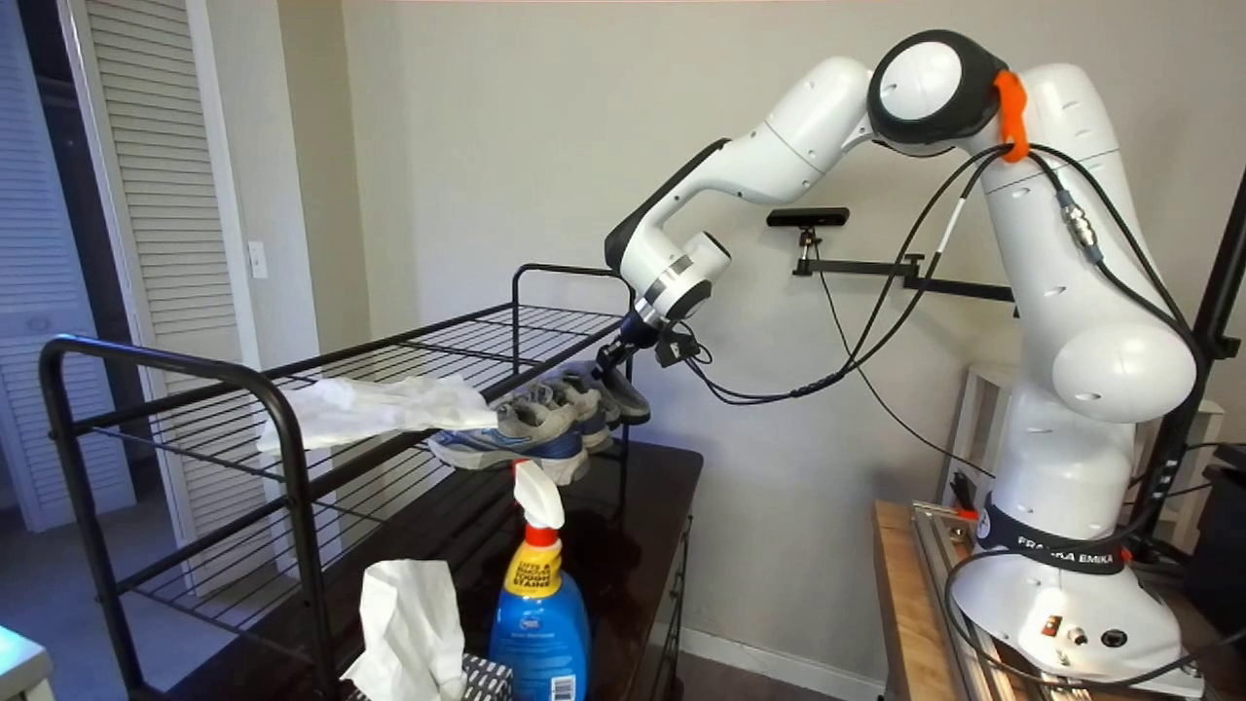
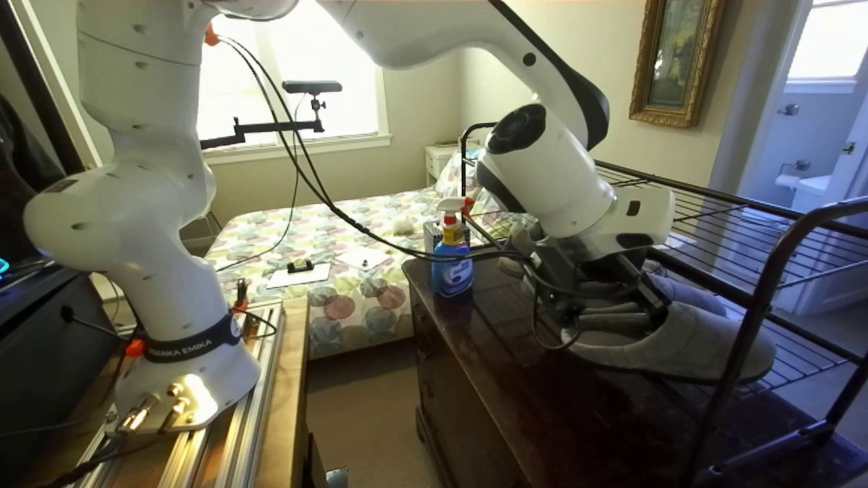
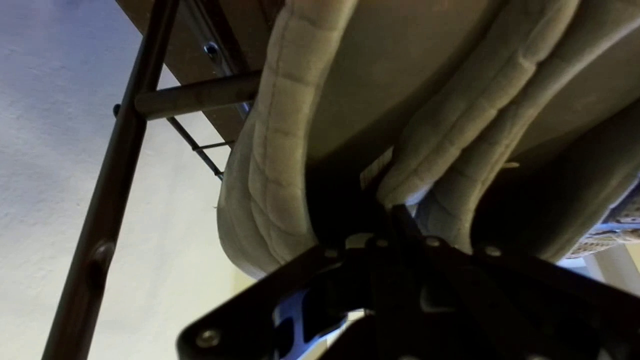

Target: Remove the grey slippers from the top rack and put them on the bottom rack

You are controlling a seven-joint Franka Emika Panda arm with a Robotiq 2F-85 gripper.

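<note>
My pincer [image 3: 398, 217] is together, slippers [image 3: 282, 135] at eleven and one o'clock in wrist view; I'm probably seating them on the bottom rack [image 1: 204, 544]: nudge inward next.

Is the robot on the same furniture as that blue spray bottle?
No, its base sits on metal rails on a separate wooden table, while the blue spray bottle stands on the dark dresser.
</note>
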